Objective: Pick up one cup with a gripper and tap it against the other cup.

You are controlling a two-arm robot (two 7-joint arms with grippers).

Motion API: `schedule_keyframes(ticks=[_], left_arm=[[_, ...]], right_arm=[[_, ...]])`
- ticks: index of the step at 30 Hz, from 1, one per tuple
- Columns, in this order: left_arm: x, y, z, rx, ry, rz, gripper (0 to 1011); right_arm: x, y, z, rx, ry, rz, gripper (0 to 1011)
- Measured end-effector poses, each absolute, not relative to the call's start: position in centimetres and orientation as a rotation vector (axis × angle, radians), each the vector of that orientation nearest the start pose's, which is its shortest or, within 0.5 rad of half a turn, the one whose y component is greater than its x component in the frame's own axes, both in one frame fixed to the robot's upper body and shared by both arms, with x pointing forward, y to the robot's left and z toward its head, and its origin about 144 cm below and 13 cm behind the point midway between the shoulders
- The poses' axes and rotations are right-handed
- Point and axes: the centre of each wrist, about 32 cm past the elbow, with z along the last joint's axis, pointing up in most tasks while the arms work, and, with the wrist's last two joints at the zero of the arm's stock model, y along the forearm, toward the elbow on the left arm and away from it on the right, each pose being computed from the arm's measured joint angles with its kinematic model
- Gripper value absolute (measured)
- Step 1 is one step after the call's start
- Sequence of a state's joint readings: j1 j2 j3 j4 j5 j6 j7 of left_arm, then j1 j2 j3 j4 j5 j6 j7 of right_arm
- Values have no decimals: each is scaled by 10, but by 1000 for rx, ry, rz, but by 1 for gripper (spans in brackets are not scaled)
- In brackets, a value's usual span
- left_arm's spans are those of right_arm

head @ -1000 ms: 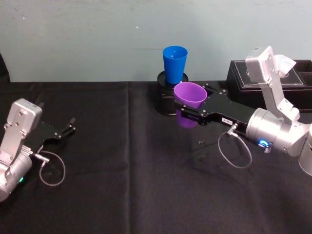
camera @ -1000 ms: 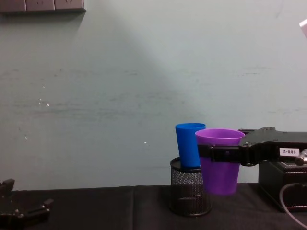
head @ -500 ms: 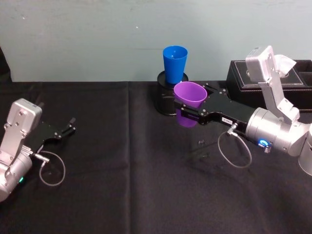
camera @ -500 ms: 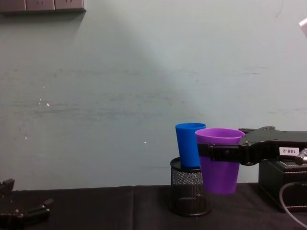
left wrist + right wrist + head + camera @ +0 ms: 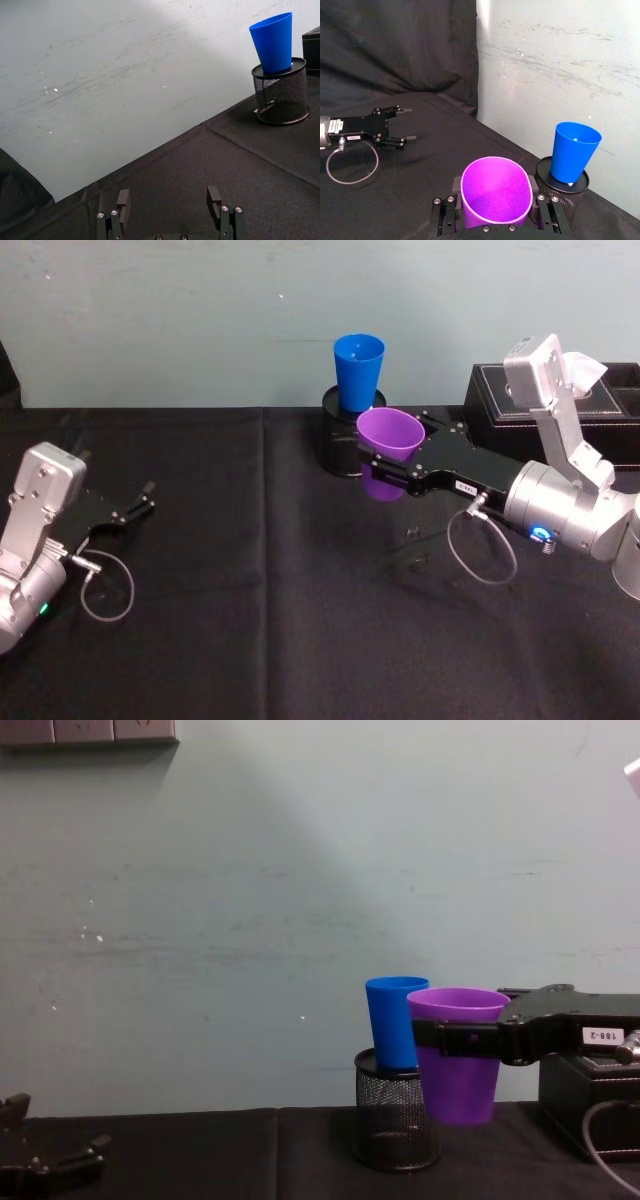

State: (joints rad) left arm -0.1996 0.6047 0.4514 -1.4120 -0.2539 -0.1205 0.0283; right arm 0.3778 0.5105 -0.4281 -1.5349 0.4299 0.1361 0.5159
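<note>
While held clear of the surface, pinching purple cup mid-wall with right tool, just near-right of blue cup standing on black mesh holder; with left tool spread, parked left.

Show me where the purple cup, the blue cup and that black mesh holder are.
purple cup (image 5: pixel 392 440): head view, inside its open mouth.
blue cup (image 5: pixel 358 378): head view, on its outer wall.
black mesh holder (image 5: pixel 385 1115): chest view, on its wire side.
</note>
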Motion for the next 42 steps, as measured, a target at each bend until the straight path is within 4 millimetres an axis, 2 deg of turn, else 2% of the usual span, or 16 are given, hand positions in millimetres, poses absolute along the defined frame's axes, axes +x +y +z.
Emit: schedule_keyframes(ticks=[42], left_arm=[[489, 310, 1140, 304, -285, 1248, 1000]], right_arm=[[533, -260, 1236, -149, -103, -721, 733]])
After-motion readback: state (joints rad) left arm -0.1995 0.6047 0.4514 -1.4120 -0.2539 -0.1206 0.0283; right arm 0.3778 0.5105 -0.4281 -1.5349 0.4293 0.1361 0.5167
